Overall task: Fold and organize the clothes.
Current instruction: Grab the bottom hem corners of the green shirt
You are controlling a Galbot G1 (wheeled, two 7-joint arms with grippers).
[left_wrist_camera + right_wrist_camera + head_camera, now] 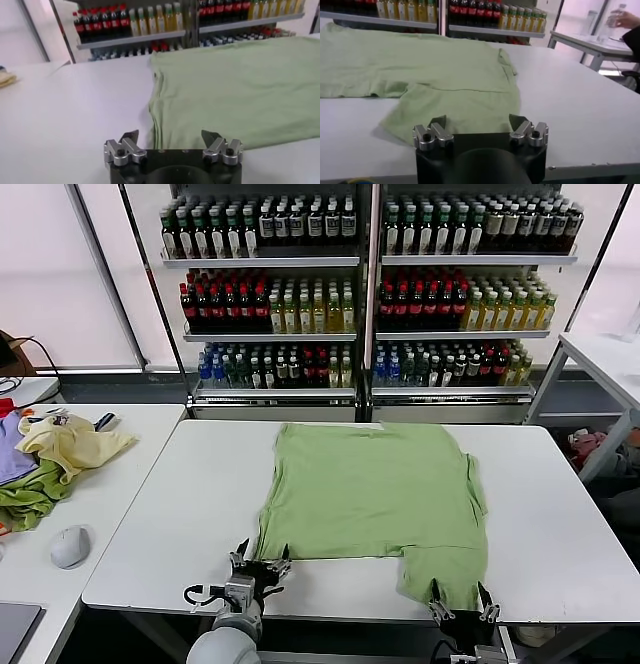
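Note:
The light green shirt point(375, 494) lies flat and plain side up in the middle of the white table point(170, 524). One part of it hangs toward the front right. My left gripper point(260, 563) stands open at the shirt's front left corner, just off the hem point(200, 100). My right gripper point(460, 599) stands open at the table's front edge, over the shirt's front right flap point(455, 107). The flap sits between the right fingers; nothing sits between the left fingers.
A pile of yellow, green and purple garments point(50, 459) and a computer mouse point(70, 546) lie on the side table at the left. Shelves of bottles point(360, 294) stand behind the table. Another white table point(600, 359) stands at the right.

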